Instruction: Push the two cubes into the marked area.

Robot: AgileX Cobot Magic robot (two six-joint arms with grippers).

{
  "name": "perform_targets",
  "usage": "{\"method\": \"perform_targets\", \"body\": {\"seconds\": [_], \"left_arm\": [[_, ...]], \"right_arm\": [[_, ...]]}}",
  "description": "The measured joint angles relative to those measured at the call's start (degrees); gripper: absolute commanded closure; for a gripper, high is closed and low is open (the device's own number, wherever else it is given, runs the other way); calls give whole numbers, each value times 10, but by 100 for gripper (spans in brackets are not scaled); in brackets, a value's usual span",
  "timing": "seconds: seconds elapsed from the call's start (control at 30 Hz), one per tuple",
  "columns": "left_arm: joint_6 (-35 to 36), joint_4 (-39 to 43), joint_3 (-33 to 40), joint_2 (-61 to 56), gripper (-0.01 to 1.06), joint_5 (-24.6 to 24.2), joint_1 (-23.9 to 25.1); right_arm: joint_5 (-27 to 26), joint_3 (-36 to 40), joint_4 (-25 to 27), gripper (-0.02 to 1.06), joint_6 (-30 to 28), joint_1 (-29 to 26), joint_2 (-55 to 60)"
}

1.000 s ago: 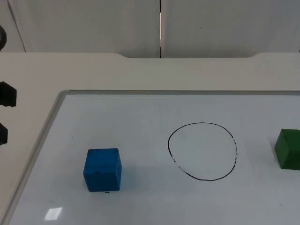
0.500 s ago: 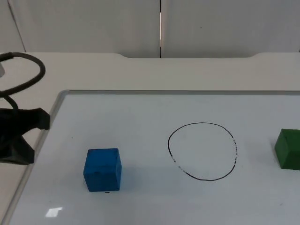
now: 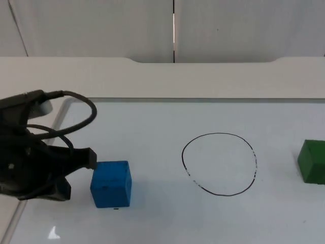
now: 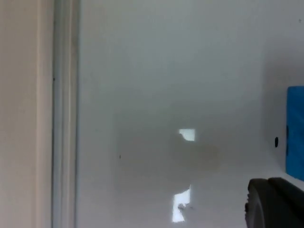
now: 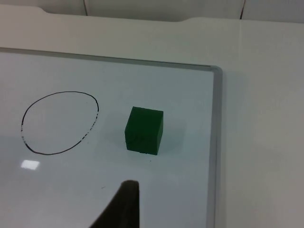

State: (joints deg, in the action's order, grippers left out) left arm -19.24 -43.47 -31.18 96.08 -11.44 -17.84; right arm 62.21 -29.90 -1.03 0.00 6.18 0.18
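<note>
Left pincer [image 3: 81, 170] sits low against the blue cube [image 3: 111, 183]; it is shut.

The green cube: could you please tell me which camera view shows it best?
The right wrist view: the green cube sits whole beside the drawn circle. The top view cuts it off at the picture's edge.

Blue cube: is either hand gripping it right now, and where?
Nothing is held. The left hand sits beside the blue cube, on its side away from the drawn circle, not around it. The green cube stands free on the whiteboard.
</note>
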Motion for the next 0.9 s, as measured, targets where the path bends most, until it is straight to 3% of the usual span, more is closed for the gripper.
{"method": "perform_targets", "body": {"seconds": [0.3, 0.67, 0.9], "left_arm": [[0, -26, 0, 30, 105, 64, -13], [0, -51, 0, 34, 105, 65, -13], [0, -62, 0, 36, 105, 78, -49]], "right_arm": [[0, 0, 0, -1, 3, 0, 0], [0, 0, 0, -1, 3, 0, 0], [0, 0, 0, -1, 3, 0, 0]]}}
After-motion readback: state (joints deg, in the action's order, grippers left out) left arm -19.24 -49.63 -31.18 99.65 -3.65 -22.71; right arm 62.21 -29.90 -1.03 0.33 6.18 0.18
